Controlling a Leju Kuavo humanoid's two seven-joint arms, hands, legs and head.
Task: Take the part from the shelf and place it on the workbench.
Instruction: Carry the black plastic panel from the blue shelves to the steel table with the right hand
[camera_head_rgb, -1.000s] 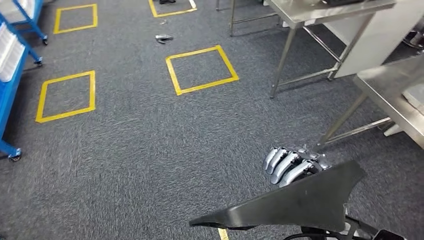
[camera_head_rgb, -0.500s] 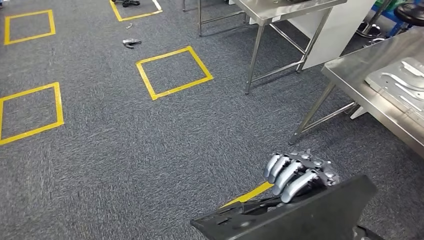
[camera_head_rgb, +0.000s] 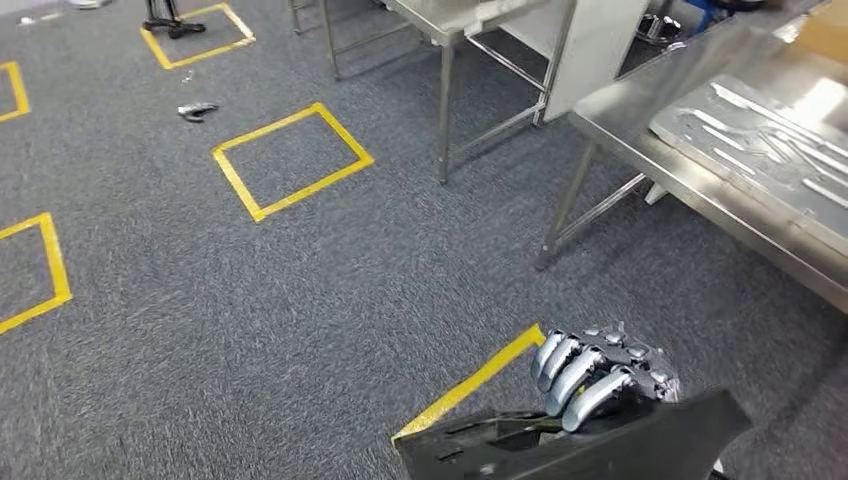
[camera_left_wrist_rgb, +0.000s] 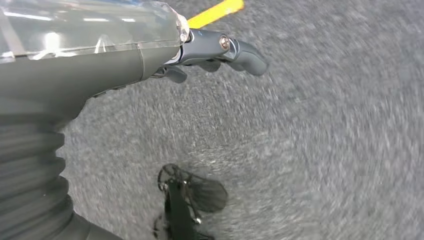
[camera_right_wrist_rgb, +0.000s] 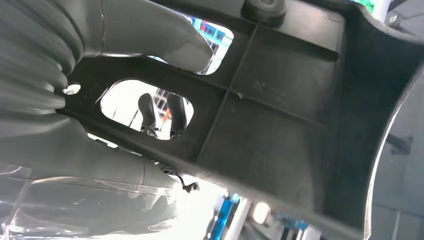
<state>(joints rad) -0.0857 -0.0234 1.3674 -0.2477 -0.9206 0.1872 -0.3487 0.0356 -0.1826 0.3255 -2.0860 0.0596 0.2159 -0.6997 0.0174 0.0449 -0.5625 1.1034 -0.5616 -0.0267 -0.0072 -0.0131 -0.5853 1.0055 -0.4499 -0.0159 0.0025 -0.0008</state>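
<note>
The robot has turned further right, so the whole view has swung. The steel bench (camera_head_rgb: 700, 190) with its grey tray (camera_head_rgb: 770, 150) now sits much fuller in sight, and the yellow floor squares (camera_head_rgb: 290, 160) have slid off leftward.

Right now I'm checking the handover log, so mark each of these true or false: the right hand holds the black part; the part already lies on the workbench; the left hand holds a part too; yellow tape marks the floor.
1. The right hand holds the black part. True: its fingers wrap over the edge.
2. The part lies on the workbench. False: it is held up over the carpet, apart from the bench.
3. The left hand holds a part. False: it hangs over the carpet with nothing in it.
4. Yellow tape marks the floor. True.
</note>
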